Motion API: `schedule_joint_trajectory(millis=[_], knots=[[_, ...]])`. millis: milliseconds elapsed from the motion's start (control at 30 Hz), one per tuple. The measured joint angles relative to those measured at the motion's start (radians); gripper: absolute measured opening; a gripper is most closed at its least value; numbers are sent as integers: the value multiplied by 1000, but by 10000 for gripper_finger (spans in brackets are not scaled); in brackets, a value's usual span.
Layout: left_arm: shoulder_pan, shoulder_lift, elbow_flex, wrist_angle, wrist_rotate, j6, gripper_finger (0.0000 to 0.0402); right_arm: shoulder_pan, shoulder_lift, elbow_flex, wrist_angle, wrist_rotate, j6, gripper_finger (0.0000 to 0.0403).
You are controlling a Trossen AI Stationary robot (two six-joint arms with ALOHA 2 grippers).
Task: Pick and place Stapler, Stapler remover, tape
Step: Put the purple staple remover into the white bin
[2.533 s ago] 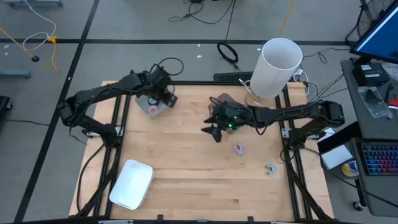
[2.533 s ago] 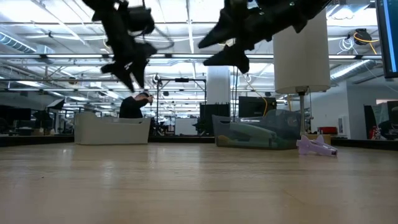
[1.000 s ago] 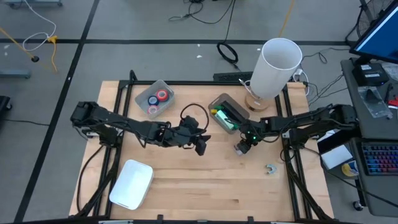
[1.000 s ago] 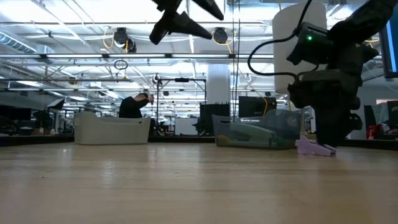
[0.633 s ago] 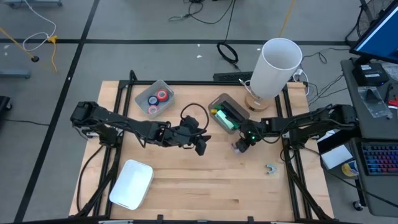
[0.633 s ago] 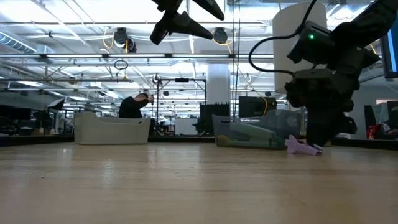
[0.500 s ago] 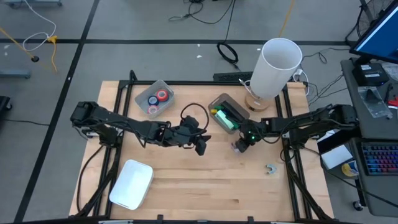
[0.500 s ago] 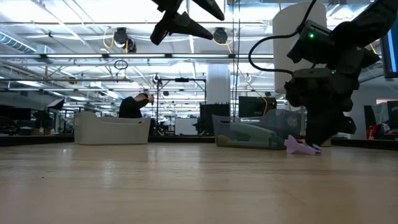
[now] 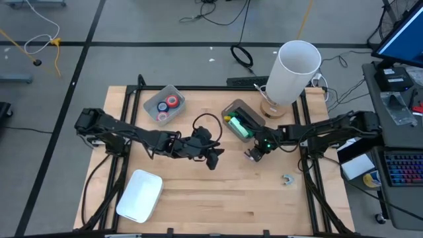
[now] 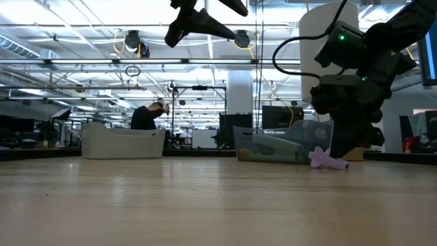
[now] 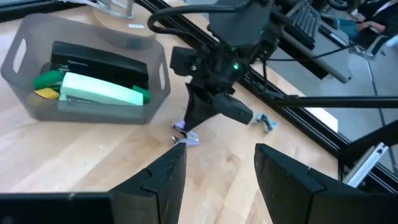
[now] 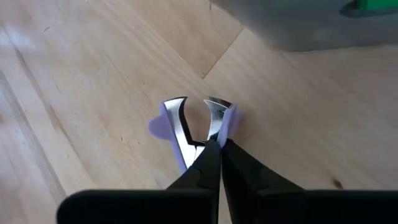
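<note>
A: Near edge first?

B: White lid-like tray (image 9: 140, 196) lies near the front left. Near the front right lies a pale greenish staple remover (image 9: 287, 179), alone, well apart from both grippers.

A: Mid-table?

B: Left gripper (image 11: 219, 155) hangs above the bare wooden table (image 9: 198, 198) around the middle. Fingers stand apart and there is nothing between them. Just beside it, toward the right, the right gripper (image 12: 213, 146) is down at the board. Its two fingers are pinched tight together on the back end of the purple staple remover (image 12: 193, 134).

A: Lifted?

B: No. From table height the purple remover lies on the wood under that gripper, metal claws pointing away from the fingers.

A: Where is that spot?

B: Right of centre, just in front of the grey stapler bin (image 11: 18, 56).

A: Bin contents?

B: Black stapler (image 11: 93, 65) at the back and a green-and-white stapler (image 11: 99, 90) in front of it, lying side by side. A yellow bit shows at one end; I cannot tell what it is.

A: Tape?

B: In the second grey bin (image 9: 151, 100), far left part of the table. I see a red roll (image 9: 173, 101), a blue roll (image 9: 162, 106) and a pinkish roll (image 9: 162, 117). A fourth I cannot make out.

A: Farther?

B: Tall white cylinder (image 9: 295, 71) at the far right corner. Beyond the table, a person (image 10: 145, 117) in dark clothes.
</note>
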Motion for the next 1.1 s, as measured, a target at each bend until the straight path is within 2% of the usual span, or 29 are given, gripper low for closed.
schedule_joint_trajectory(millis=[200, 300, 500, 767, 900, 1100], knots=[[-20, 0, 0, 0, 54, -14, 188, 30, -38, -4, 2, -63, -2, 1], [-30, 0, 0, 0, 80, -14, 188, 64, -84, -4, 61, -106, 23, 1], [-48, 7, 0, 15, 53, 52, 188, 128, -158, -3, 313, -102, 106, 0], [-42, 24, 0, 127, 37, 97, 188, 152, -165, -2, 670, -78, 138, 0], [-41, 23, 2, 202, 77, 105, 189, 149, -165, -2, 767, -78, 151, 0], [-41, 26, 1, 238, 85, 117, 188, 149, -165, -2, 844, -79, 168, 0]])
